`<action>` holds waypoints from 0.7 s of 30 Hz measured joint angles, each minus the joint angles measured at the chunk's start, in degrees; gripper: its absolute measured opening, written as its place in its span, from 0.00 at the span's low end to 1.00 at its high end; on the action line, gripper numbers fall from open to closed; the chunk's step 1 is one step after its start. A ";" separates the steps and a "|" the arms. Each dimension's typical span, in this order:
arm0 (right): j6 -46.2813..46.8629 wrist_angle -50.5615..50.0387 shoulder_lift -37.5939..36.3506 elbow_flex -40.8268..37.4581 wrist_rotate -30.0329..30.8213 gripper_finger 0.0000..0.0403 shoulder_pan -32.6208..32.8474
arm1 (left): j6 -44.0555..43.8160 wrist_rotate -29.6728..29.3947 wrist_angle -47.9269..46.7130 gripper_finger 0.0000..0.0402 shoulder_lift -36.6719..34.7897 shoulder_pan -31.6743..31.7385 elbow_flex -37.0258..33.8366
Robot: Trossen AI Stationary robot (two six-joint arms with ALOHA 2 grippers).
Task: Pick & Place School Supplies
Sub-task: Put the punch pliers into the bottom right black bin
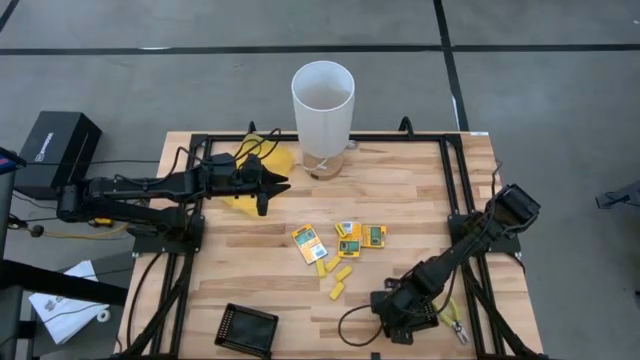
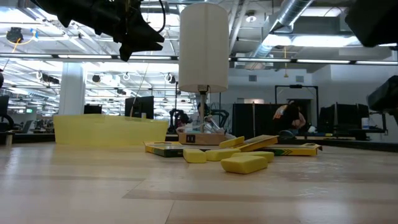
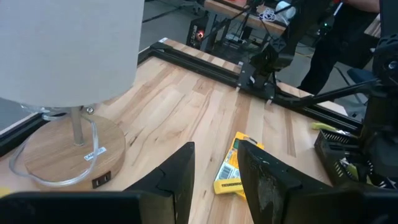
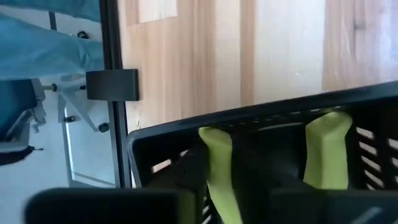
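Note:
Flat yellow-orange packets (image 1: 308, 243) (image 1: 372, 235) and short yellow oblong pieces (image 1: 340, 275) lie flat in a loose cluster at mid-table. My left gripper (image 1: 268, 186) hangs open above the table by the lamp, with nothing between its fingers (image 3: 180, 177). My right gripper (image 1: 395, 310) points steeply down into a black tray (image 4: 186, 134) at the near right. Two yellow-green handles (image 4: 214, 168) (image 4: 326, 152) of a plier-like tool stand inside that tray, right before the gripper. Another small yellow-green tool (image 1: 455, 322) lies on the table beside the tray.
A lamp with a white shade (image 1: 322, 100) on a round wooden base (image 3: 68, 152) stands at the far middle. A translucent yellow pouch (image 1: 250, 165) lies under my left arm. A second black tray (image 1: 247, 330) sits at the near left. A black frame (image 1: 195, 215) borders the table.

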 joint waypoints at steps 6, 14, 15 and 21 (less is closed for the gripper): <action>2.67 -0.09 0.09 -0.09 -3.62 0.40 -1.19 | 0.00 0.04 0.00 0.29 0.00 0.00 0.00; 1.92 -0.19 -2.72 -0.03 -6.32 0.55 -4.43 | -0.04 0.24 0.02 0.29 0.00 0.00 0.00; 1.62 -0.91 -3.55 -0.03 -6.48 0.56 -4.98 | -0.04 0.23 0.12 0.29 0.00 0.00 0.00; -0.65 -7.03 -9.71 -0.03 -6.56 0.54 -8.29 | -0.07 0.17 0.38 0.29 0.00 0.00 0.00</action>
